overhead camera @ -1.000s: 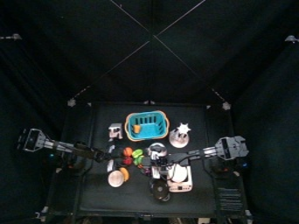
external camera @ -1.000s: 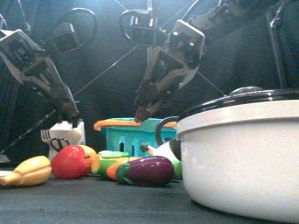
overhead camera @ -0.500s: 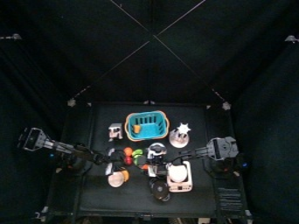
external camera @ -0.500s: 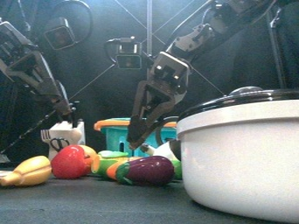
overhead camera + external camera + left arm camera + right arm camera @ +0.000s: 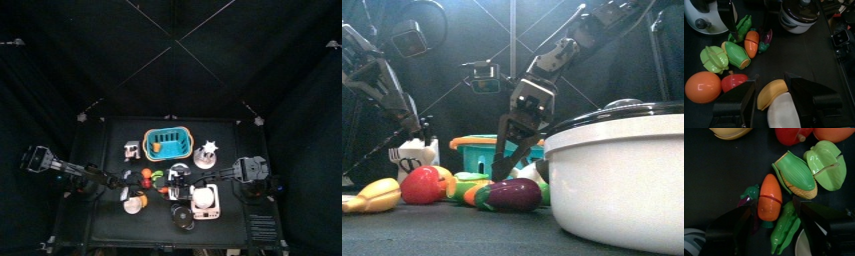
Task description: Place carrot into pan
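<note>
Because the right gripper (image 5: pixel 769 230) hangs spread over the carrot (image 5: pixel 770 197), wedged between corn (image 5: pixel 796 174) and eggplant (image 5: pixel 513 194), you risk pinching a neighbour.

Overall light: you get a dim pen, black curtains (image 5: pixel 80 60) swallowing most light.
Top view: your table (image 5: pixel 107 225) is nearly black; only the small objects catch light.
Front view: your big white pot (image 5: pixel 616 175) shows soft sheen (near and slightly blurred).
Wrist views: your carrot (image 5: pixel 770 197) is bright and fairly sharp; the jaws at the bottom edge are dark and out of focus.
</note>
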Controlling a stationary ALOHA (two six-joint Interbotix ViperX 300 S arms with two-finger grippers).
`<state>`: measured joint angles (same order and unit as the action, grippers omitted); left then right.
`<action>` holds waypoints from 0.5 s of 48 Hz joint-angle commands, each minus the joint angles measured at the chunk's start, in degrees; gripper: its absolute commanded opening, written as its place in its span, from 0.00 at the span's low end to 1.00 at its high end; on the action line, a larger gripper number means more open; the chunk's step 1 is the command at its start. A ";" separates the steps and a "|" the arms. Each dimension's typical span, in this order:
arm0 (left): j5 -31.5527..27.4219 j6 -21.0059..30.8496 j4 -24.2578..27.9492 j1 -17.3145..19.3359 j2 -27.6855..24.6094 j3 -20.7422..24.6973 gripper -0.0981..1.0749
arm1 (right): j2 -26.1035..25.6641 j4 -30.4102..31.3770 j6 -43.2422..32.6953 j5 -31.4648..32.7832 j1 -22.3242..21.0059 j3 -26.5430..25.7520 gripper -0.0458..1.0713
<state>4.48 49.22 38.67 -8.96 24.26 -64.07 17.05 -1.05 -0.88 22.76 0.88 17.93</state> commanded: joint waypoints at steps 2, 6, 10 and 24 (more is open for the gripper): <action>0.44 0.00 -0.09 -0.18 0.00 0.35 0.79 | -0.62 0.09 -0.09 -0.09 -0.79 -1.49 0.80; 0.44 0.00 -0.09 -0.18 0.00 0.26 0.79 | -0.26 -0.44 0.00 -0.09 -0.70 -1.67 0.76; 0.44 0.00 -0.18 -0.18 0.00 0.18 0.79 | -0.26 -0.97 0.00 0.18 -0.53 -1.67 0.75; 0.44 0.00 -0.09 -0.18 0.00 0.18 0.79 | 0.97 -1.32 0.00 1.49 -0.35 -1.85 0.76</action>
<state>4.48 49.22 38.67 -8.96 24.26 -64.51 18.46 -2.29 -0.88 24.17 0.53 17.23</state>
